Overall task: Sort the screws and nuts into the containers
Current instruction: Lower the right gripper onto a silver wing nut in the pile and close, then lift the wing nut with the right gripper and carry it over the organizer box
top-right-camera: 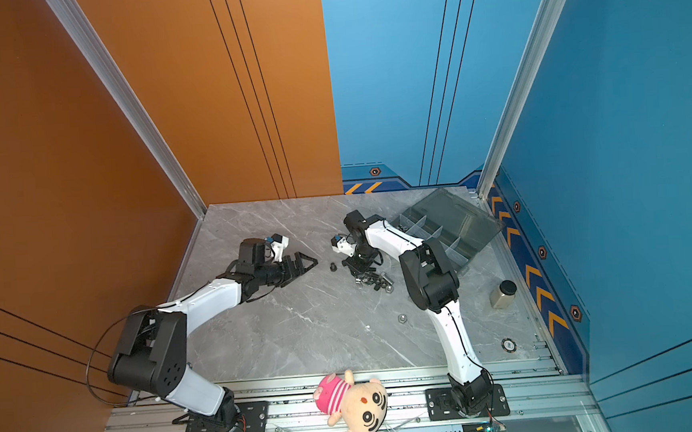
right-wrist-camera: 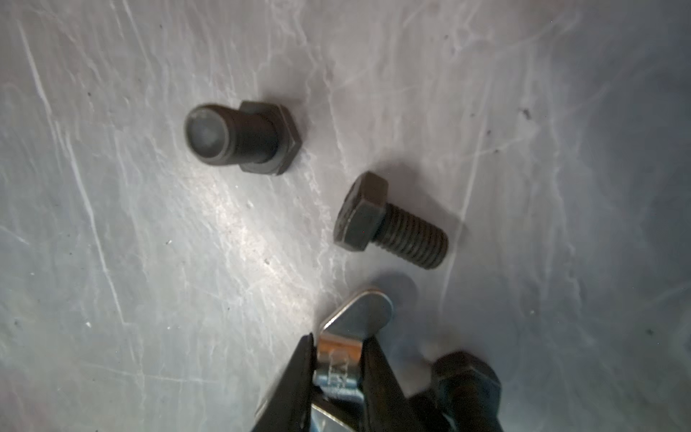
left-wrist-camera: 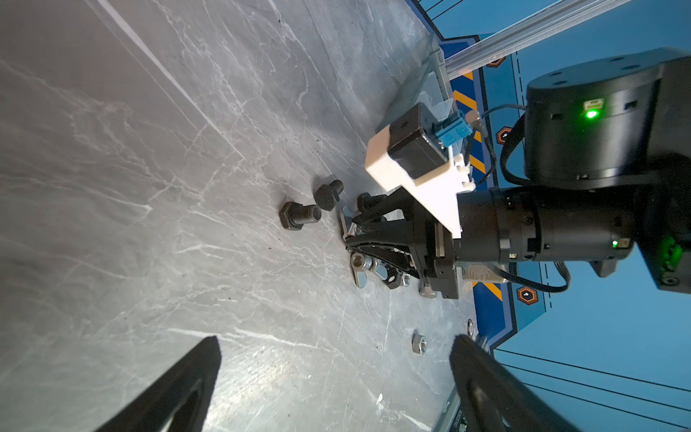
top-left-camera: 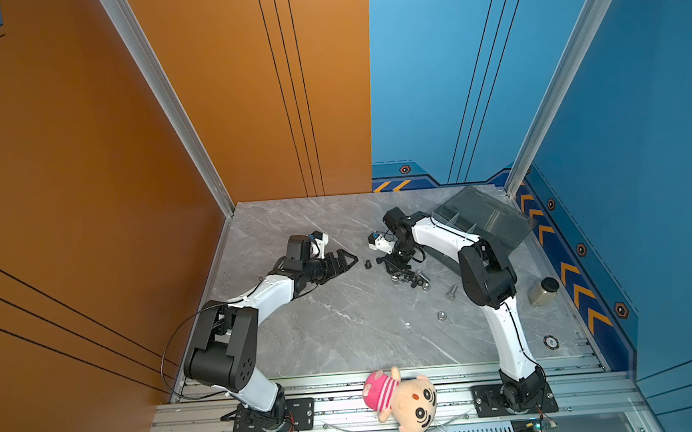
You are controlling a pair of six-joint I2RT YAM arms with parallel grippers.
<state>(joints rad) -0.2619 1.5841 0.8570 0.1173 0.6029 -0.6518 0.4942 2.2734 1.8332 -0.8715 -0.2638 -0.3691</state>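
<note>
Containers are the clear-divided compartments of a smoky-grey translucent organizer box (top-right-camera: 431,232). It sits at the far right corner of the marbled grey tabletop (top-left-camera: 323,335) with its lid (top-left-camera: 490,211) swung open. The right arm (top-left-camera: 441,231) crosses in front of it, and I cannot tell what lies in the compartments. The left gripper (left-wrist-camera: 335,342) hangs low over the tabletop to the left of the hardware, its fingers spread wide and holding nothing. The right gripper (right-wrist-camera: 338,342) points down at the loose hardware, its fingers pinched on a silver winged piece (right-wrist-camera: 362,310) with a flat rounded tab; I cannot tell whether that is a screw or a nut. All the other hardware lies out on the tabletop, mid-way back and right of centre. A cluster (top-left-camera: 409,278) of black and silver pieces is heaped just beside the right gripper. Well apart from it, toward the right arm's elbow, lies one larger silver screw (top-left-camera: 451,291) with a hex head. Two black screws (right-wrist-camera: 389,224) rest loose near the fingertips, short, matte and hex-headed with coarse threads, one on its side and one (right-wrist-camera: 243,136) seen nearly end-on. Smallest is a lone nut (top-left-camera: 441,315), a silver hexagonal ring with a centre hole, lying nearer the front edge, clear of everything.
</note>
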